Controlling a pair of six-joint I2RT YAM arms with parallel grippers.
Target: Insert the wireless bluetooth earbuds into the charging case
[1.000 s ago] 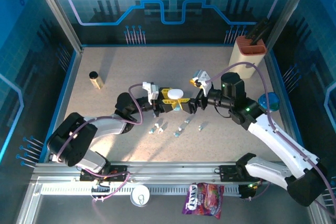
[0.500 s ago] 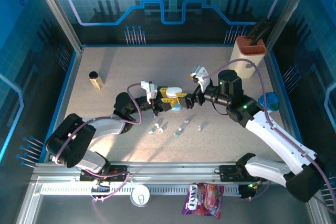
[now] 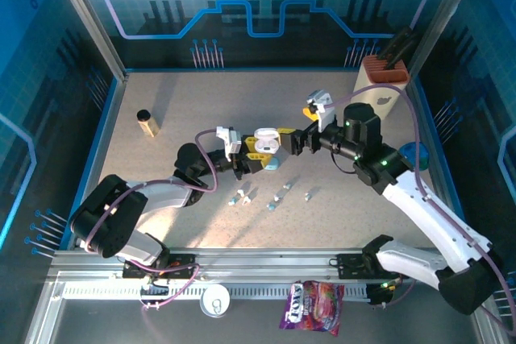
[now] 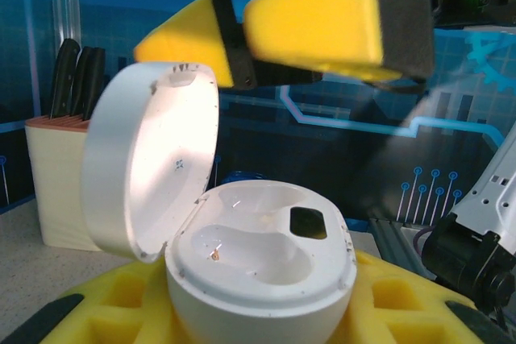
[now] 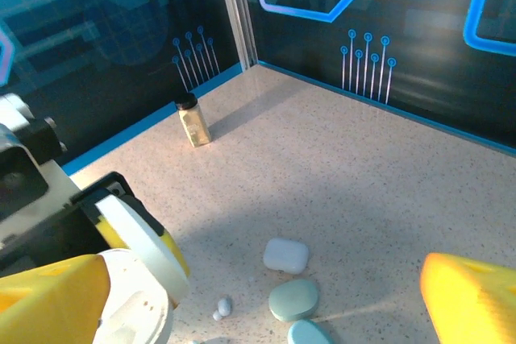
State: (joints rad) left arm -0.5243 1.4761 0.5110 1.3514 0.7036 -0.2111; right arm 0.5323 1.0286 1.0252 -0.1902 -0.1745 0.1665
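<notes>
The small white stemmed earbuds (image 3: 309,194) lie scattered on the speckled beige counter (image 3: 161,167), on the near side of the round white plastic charging case (image 4: 262,263) and apart from it. The case is held with its hinged lid (image 4: 153,171) tipped up and open. The yellow foam-padded left fingers (image 4: 97,308) are drawn in around the case's base, gripping it. The yellow right fingers (image 5: 48,300) stand spread wide and hold nothing, their tips close by the top of the lid.
</notes>
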